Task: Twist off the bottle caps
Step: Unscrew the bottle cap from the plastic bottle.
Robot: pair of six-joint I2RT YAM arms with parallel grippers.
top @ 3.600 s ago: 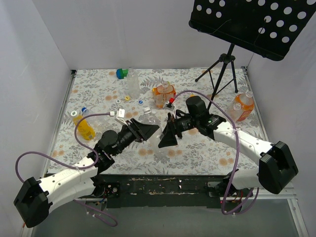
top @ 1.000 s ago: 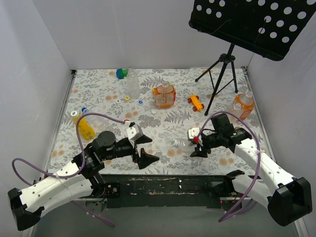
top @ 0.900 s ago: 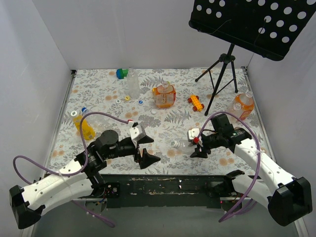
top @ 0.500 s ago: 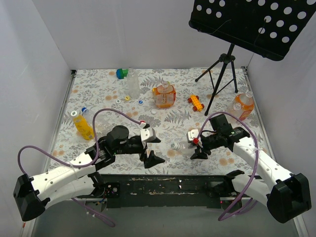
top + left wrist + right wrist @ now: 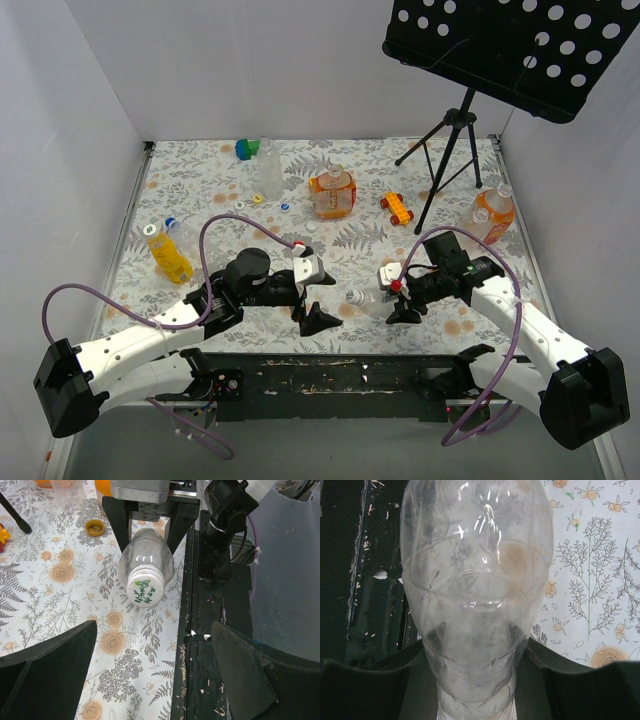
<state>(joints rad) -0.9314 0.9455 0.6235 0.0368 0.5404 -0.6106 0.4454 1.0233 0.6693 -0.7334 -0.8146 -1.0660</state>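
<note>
Judging by how things lie, the step in hand is the approach to one cap. Close to the near edge of the floral cloth (image 5: 200, 190), the right gripper (image 5: 388, 297) is clamped around the body of a clear bottle (image 5: 373, 296). It holds the bottle roughly level and low, with the neck pointing toward the left arm. The white cap (image 5: 143, 591) is screwed on and faces the left wrist camera almost squarely. The left gripper (image 5: 322, 300) stands just short of that cap, its fingers (image 5: 47, 670) spread wide and touching nothing. The right wrist view is filled by the bottle's colourless wall, pinched low between dark pads, so the hold looks firm.

The next move, I think, calls for the left gripper to advance until the cap sits centred between its fingers. It would then close on the cap alone and turn, while the right arm keeps the body from rotating. Too hard a squeeze on the thin wall could buckle it.

The cap's top carries a small green print, a figure or logo too small to read. This bottle shows no label. Just beyond it a yellowish loose cap (image 5: 95, 527) lies on the cloth. Farther back stand a yellow bottle (image 5: 170, 256), a squat orange bottle (image 5: 332, 194) and a tall clear bottle (image 5: 268, 170), none with legible writing.
</note>
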